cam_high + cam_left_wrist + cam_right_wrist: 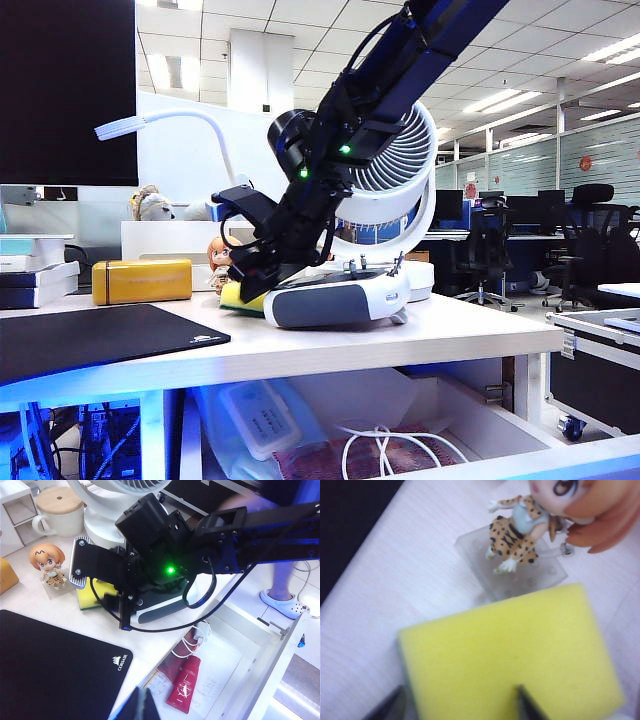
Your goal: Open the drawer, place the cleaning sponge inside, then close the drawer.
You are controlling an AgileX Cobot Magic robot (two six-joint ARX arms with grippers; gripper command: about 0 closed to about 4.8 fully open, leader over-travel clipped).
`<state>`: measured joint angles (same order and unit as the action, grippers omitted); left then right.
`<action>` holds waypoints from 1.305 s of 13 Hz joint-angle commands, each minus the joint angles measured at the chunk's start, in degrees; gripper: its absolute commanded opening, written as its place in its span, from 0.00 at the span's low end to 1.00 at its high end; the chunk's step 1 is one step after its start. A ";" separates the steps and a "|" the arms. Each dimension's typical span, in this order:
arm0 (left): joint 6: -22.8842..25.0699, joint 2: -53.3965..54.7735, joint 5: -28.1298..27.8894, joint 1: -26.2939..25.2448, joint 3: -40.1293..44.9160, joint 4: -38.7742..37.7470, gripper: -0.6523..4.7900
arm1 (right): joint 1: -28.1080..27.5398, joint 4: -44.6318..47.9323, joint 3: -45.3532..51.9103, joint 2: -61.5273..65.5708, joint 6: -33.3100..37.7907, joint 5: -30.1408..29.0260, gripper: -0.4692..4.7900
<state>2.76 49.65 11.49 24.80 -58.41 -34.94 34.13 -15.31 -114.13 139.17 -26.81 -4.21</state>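
- Two grippers: my right gripper (457, 702) straddles the cleaning sponge (515, 655) on the worktop (395, 580), fingers apart, grip uncertain.
- Left gripper (137, 705): tips together, above the open drawer (240, 655).

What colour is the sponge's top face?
Bright yellow: the sponge shows best in the right wrist view, under the right gripper.

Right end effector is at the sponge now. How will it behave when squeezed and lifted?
The sponge looks like soft yellow foam, so it will probably compress between the fingers rather than resist. It seems light for its size and should lift easily. Lying flat on the desk, it is unlikely to roll, though it may sag or twist if gripped off-centre.
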 commanded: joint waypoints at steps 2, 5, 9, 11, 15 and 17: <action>-0.20 -0.11 0.35 0.04 -0.28 0.72 0.11 | 1.22 -0.02 -1.68 -0.11 -1.81 0.85 0.43; -0.20 -0.11 0.35 0.04 -0.31 0.68 0.11 | 1.57 -0.63 -3.23 -0.11 -2.19 0.90 0.16; -0.17 -0.11 0.33 0.04 -0.28 0.72 0.11 | 1.57 -1.55 -3.23 -0.76 -2.19 2.86 0.12; -0.17 -0.11 0.33 0.02 -0.28 0.74 0.11 | 1.55 -2.10 -3.26 -2.14 -2.16 2.95 0.12; -0.17 -0.11 0.33 0.04 -0.31 0.72 0.11 | 1.53 -5.25 -3.26 -6.27 -2.12 2.99 0.11; -0.17 -0.11 0.33 0.02 -0.28 0.72 0.11 | 1.53 -7.13 -3.26 -9.31 -1.90 3.02 0.11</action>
<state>2.76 49.65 11.49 24.80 -58.41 -34.94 35.55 -21.96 -116.92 131.59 -28.99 -1.21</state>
